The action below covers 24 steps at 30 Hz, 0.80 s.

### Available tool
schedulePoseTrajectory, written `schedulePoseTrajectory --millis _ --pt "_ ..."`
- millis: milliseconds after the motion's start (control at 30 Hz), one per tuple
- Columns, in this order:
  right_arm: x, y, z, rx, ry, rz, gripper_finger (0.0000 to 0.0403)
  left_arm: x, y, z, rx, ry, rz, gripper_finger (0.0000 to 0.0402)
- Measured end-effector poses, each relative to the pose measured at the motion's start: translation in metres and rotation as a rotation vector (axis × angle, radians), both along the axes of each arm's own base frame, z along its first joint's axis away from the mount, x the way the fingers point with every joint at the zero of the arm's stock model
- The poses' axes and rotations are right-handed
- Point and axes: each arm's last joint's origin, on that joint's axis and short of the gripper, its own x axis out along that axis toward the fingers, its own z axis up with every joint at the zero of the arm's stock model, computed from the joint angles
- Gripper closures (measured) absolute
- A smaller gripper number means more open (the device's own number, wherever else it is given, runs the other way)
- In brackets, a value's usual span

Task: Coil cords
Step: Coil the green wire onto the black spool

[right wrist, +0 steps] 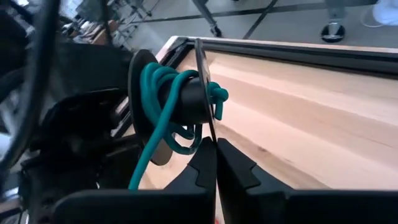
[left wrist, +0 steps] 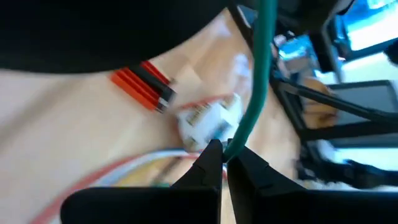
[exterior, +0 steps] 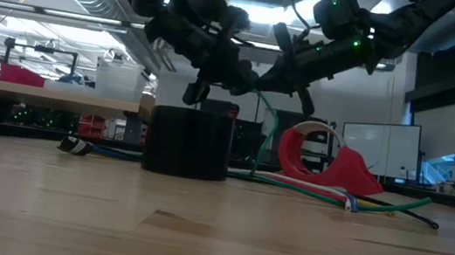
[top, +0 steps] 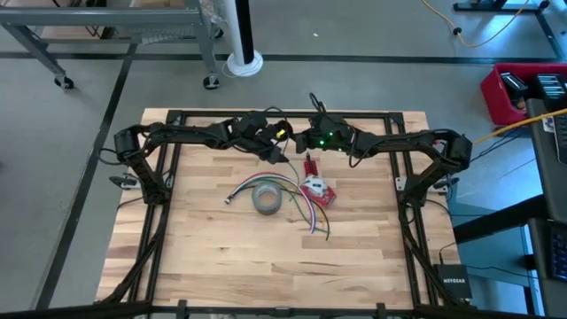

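Green cord point(right wrist: 163, 102) wound in several loops around a dark spool-like part beside the right hand point(right wrist: 216, 163), above the middle of the counter's far edge. From the loops, one free strand running down and away; in the left wrist view the same green cord point(left wrist: 257, 74) stretched straight, long axis going from the left hand point(left wrist: 224, 163) up toward the other arm. Left hand closed, fingertips pinching the green cord. Right hand also closed, fingertips together on the thin rim of the spool's end disc.

More cords point(top: 301, 210) lying loose on the counter point(top: 213, 257) near its centre: green, white and reddish strands, fanned toward the near edge, with a small plug at the left end point(top: 229, 199). Grey tape roll point(top: 267, 199) flat among them, red tape dispenser point(top: 318, 190) just beside it on the right.

Counter of pale wooden planks inside a dark metal frame. Around it, grey floor, a metal rack on wheels behind the far edge, a red box point(top: 518, 89) toward the far right. In the low view, workshop room with shelves, bright ceiling lights and a whiteboard point(exterior: 379, 147).
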Motion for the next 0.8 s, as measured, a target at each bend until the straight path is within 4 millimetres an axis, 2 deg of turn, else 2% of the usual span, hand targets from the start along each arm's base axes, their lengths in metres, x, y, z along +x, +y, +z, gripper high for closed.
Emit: schedulePoseTrajectory --millis 433,633,800 --pt "-0.004 -0.01 0.002 0.015 -0.032 -0.029 0.04 0.001 0.003 -0.003 0.415 0.075 0.085 0.0401" --pt "-0.004 -0.015 0.009 0.035 -0.124 -0.024 0.04 0.003 -0.002 -0.003 0.536 0.112 0.11 0.0401" --pt "-0.005 -0.017 0.008 0.069 -0.132 0.002 0.04 0.003 -0.009 -0.006 0.624 0.183 0.124 0.0401"
